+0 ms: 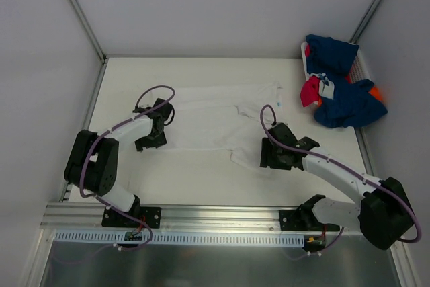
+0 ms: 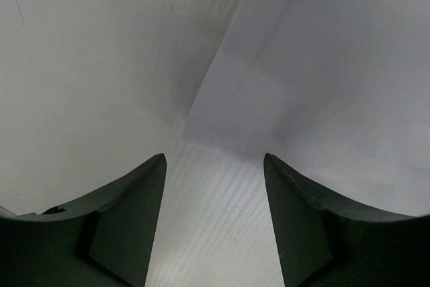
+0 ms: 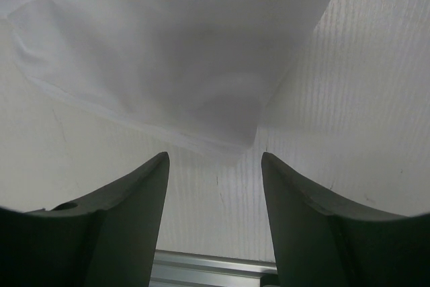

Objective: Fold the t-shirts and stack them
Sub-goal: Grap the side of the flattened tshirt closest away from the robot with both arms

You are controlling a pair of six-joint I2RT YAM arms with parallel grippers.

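Note:
A plain white t-shirt (image 1: 215, 120) lies spread flat across the middle of the table. My left gripper (image 1: 150, 140) hovers low at the shirt's left edge. In the left wrist view it (image 2: 215, 166) stands open over bare table, with the white cloth (image 2: 336, 78) just ahead on the right. My right gripper (image 1: 270, 159) is at the shirt's near right corner. It (image 3: 215, 162) is open too, and the cloth's hemmed corner (image 3: 201, 65) lies just beyond the fingertips. Neither gripper holds anything.
A heap of navy t-shirts (image 1: 342, 99) with a pinkish-red one (image 1: 310, 91) and some orange (image 1: 377, 92) sits at the back right, partly in a white basket (image 1: 363, 65). White walls enclose the table. An aluminium rail (image 1: 222, 216) runs along the near edge.

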